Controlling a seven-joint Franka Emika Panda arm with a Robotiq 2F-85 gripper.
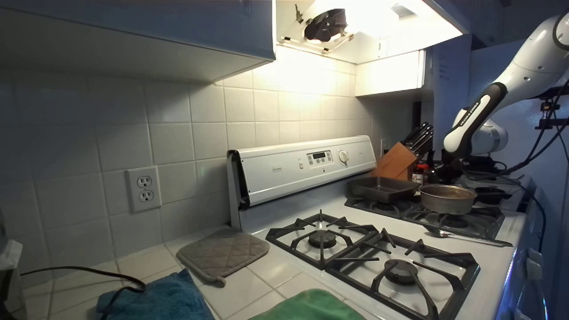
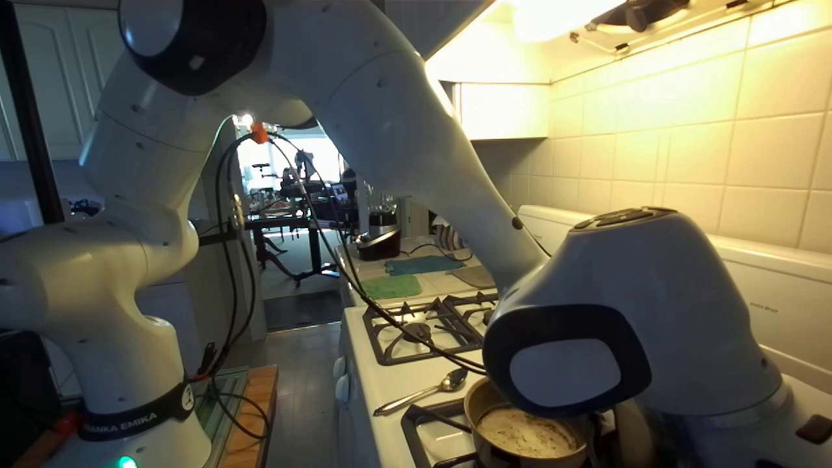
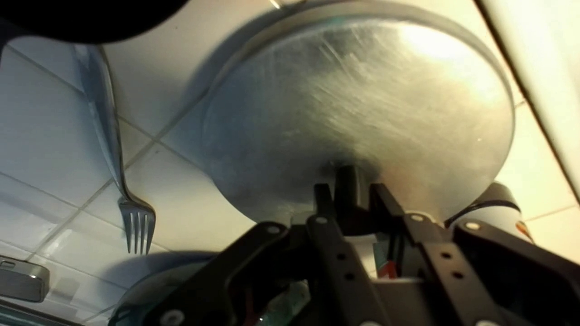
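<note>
One round, scratched silver metal lid (image 3: 358, 99), over white tiled table (image 3: 181, 194), wrist view, lies just to the far side of the tool (image 3: 350, 189), its stubby black knob (image 3: 351, 179), long axis in line with the fingers (image 3: 323, 199), pinched left and right, slender silver metal fork (image 3: 108, 136) apart to the left.

- Wall (image 1: 209, 133): pale square tile; two-socket outlet (image 1: 145, 190) fitted above the white-tiled surface (image 1: 242, 295).
- Overhead: cabinet (image 1: 133, 49) beside the hood (image 1: 382, 26); dark fan (image 1: 326, 25) visible in the hood's underside.
- Lighting: strong, warm, from under the hood; tile nearest it glares, tile farther off in shadow.
- Floor (image 2: 302, 364): grey, dark mat (image 2: 302, 309) laid across it.
- Beyond: bright window (image 2: 328, 146) at the far end, desk (image 2: 279, 223) standing before it.
</note>
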